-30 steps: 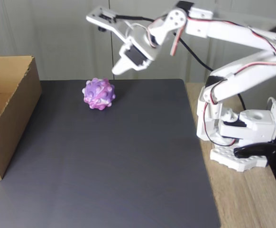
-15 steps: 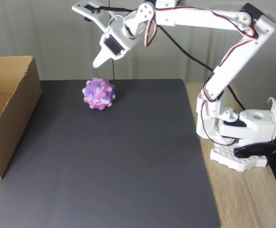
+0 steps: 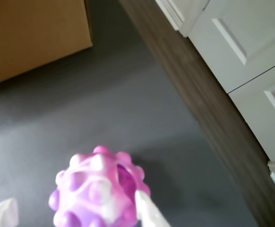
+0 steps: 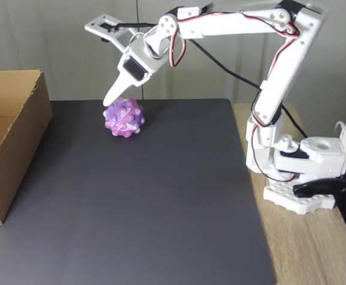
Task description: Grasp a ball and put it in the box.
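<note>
A: Where is the knobbly purple, pink and white marbled ball (image 4: 124, 117)?

B: Upper left of centre in the fixed view, on the dark grey mat (image 4: 149, 202), well apart from the large brown corrugated cardboard box (image 4: 9, 139) at the left edge. In the wrist view it fills the bottom centre.

A: And the white two-finger gripper (image 3: 76, 213)?

B: Spread wide, holding nothing. The wrist view shows one fingertip (image 3: 147, 210) over the ball's right side and the other off to its left.

A: What might go wrong?

B: I'd guess the bumps. If a finger lands on a knob as they close, the ball could roll off across the mat.

A: Any writing?

B: None readable; the box sides are plain.
</note>
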